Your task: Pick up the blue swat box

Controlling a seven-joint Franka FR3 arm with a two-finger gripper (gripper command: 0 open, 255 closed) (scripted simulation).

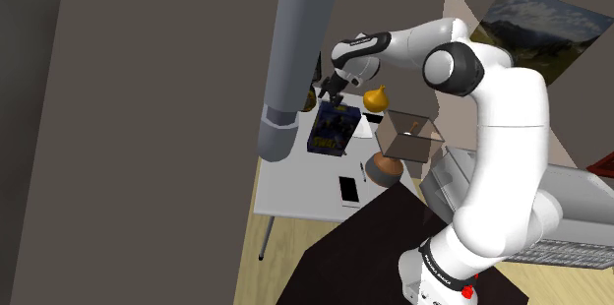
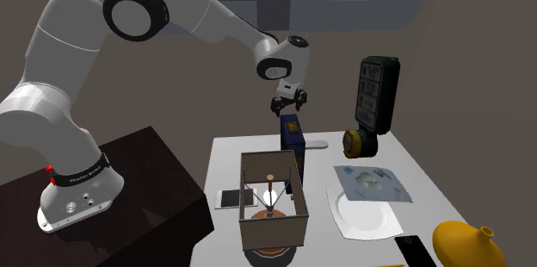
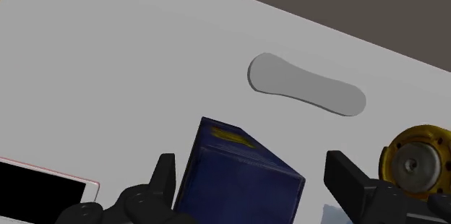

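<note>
The dark blue box (image 2: 293, 142) with yellow print stands upright on the white table (image 2: 413, 170), behind a brown open-sided box. My black gripper (image 2: 288, 107) hangs just above its top. In the shoulder view the blue box (image 1: 333, 128) sits directly under the gripper (image 1: 335, 92). In the wrist view the gripper (image 3: 250, 159) is open. Its fingers (image 3: 163, 175) stand on either side of the blue box's (image 3: 242, 179) top end, with a small gap on each side, touching nothing.
A flat grey oval piece (image 3: 307, 89) and the gold front end of a power drill lie beyond the box. A phone (image 2: 234, 198), the brown open-sided box (image 2: 273, 198), a white plate (image 2: 366, 212), a yellow gourd (image 2: 469, 244) and the dark green power drill share the table. A grey column (image 1: 300, 47) rises beside the table.
</note>
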